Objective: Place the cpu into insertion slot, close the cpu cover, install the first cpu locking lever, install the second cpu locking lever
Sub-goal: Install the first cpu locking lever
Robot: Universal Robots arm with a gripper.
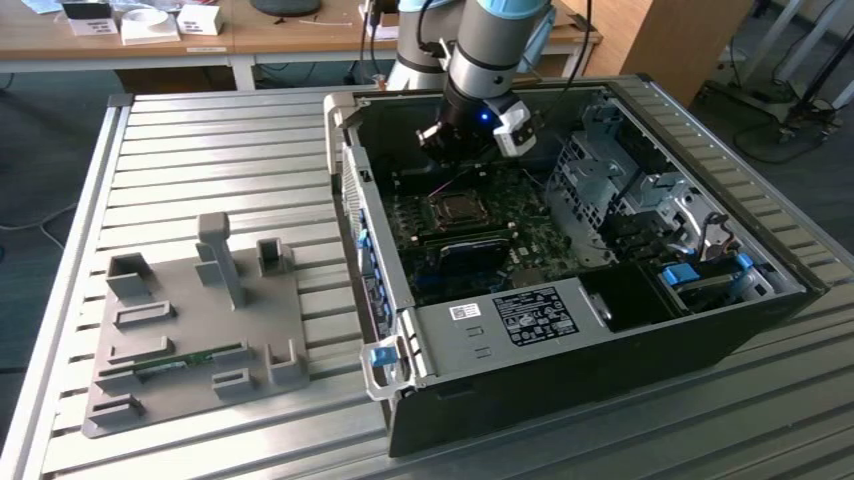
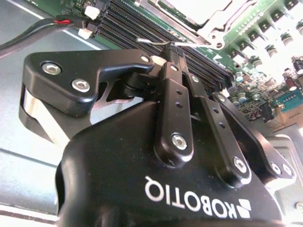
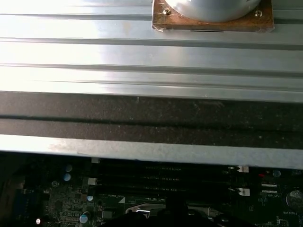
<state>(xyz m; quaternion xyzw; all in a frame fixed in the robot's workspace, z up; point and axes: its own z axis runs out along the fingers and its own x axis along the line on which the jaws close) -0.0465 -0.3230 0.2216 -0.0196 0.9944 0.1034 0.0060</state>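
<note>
Slatted metal table (image 1: 200, 160), open computer case (image 1: 574, 390), grey fixture tray (image 1: 187, 290)

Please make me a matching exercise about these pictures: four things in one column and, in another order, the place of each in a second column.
Things:
1 tool
2 grey tray
3 blue clip
4 wooden desk

Places:
a beyond the metal table
b on the near corner of the computer case
c on the table, at the exterior view's left of the case
d over the circuit board inside the case

Pairs: 1-d, 2-c, 3-b, 4-a.
</note>
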